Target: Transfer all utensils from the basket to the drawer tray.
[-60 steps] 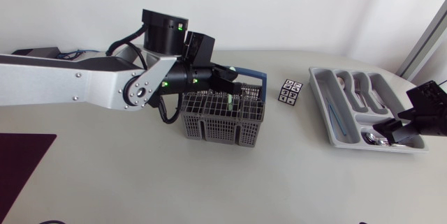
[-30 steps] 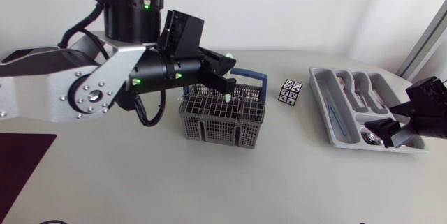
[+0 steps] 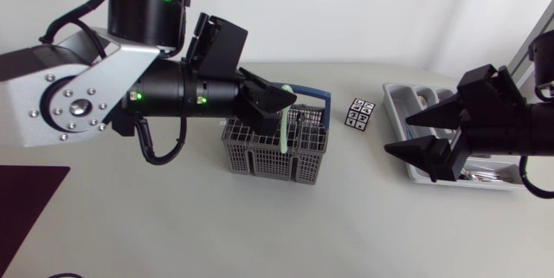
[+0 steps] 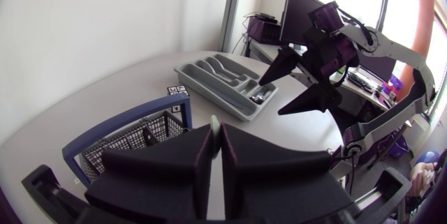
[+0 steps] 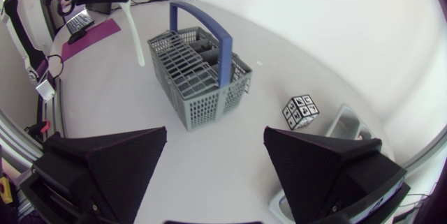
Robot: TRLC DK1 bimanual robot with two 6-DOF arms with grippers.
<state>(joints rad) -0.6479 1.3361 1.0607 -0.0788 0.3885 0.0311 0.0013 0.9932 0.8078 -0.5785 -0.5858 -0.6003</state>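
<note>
My left gripper (image 3: 279,103) is shut on the top of a pale green utensil (image 3: 284,132), which hangs straight down above the grey wire basket (image 3: 275,152) with the blue handle. From the right wrist view the utensil (image 5: 134,34) hangs clear of the basket (image 5: 199,77). In the left wrist view only its pale end (image 4: 215,128) shows between the closed fingers. My right gripper (image 3: 419,133) is open and empty, held in the air over the near left part of the grey drawer tray (image 3: 400,98), pointing at the basket. The tray (image 4: 223,88) holds several utensils.
A small black-and-white marker cube (image 3: 359,113) stands between the basket and the tray. A dark purple mat (image 3: 26,193) lies at the table's front left. Bare table lies in front of the basket.
My left arm has risen and drawn the green utensil up out of the basket. My right arm has lifted from the tray's near right corner and swung left, fingers open throughout.
</note>
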